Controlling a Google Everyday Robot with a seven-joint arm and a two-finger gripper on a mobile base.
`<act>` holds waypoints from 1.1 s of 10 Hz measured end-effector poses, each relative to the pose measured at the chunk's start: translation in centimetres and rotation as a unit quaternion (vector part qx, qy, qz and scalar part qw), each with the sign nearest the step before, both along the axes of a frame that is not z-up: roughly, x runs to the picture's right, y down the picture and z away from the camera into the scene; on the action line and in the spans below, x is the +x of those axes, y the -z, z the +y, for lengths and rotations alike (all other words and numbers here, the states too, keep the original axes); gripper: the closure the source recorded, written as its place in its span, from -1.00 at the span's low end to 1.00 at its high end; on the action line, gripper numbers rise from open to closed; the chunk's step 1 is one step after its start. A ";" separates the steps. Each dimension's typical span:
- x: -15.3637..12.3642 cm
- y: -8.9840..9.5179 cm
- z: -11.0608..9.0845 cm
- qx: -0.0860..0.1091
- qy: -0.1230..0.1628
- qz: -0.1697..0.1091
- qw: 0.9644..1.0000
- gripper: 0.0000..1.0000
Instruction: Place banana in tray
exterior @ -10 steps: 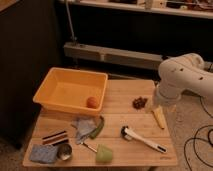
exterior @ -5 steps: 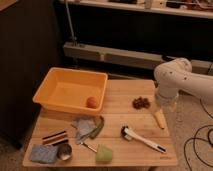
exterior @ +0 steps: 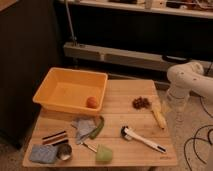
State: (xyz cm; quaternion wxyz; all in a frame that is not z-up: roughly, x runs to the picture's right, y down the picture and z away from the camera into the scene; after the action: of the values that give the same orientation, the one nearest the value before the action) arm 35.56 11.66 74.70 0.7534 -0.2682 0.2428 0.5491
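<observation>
The pale yellow banana (exterior: pixel 159 118) lies on the wooden table (exterior: pixel 125 120) near its right edge, pointing front to back. My gripper (exterior: pixel 171 103) hangs at the end of the white arm just right of and above the banana's far end, open with nothing in it. The orange-yellow tray (exterior: pixel 50 83) stands at the table's back left, with a small orange ball (exterior: pixel 92 102) in its near right corner.
A dark red cluster (exterior: pixel 141 102) sits left of the banana. A white-handled brush (exterior: pixel 143 140) lies in front, with a green curved vegetable (exterior: pixel 98 127), a grey-blue cloth (exterior: pixel 81 127), a green cup (exterior: pixel 104 153), a blue sponge (exterior: pixel 40 153) and a metal can (exterior: pixel 64 151). Cables (exterior: pixel 197 145) trail on the floor at right.
The arm has shifted a little to the right, toward the table's edge. The banana and the other items have not moved.
</observation>
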 end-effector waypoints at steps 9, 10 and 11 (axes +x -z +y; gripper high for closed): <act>-5.4 2.2 -1.9 0.045 -0.017 -0.001 0.999 -0.30; -5.7 1.8 -1.8 0.044 -0.011 0.016 0.999 -0.30; -5.8 1.1 -1.4 0.042 -0.006 0.043 0.998 -0.30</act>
State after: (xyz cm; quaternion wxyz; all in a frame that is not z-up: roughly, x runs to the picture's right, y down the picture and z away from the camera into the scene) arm 29.72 10.23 73.63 0.7496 -0.2136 0.2503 0.5743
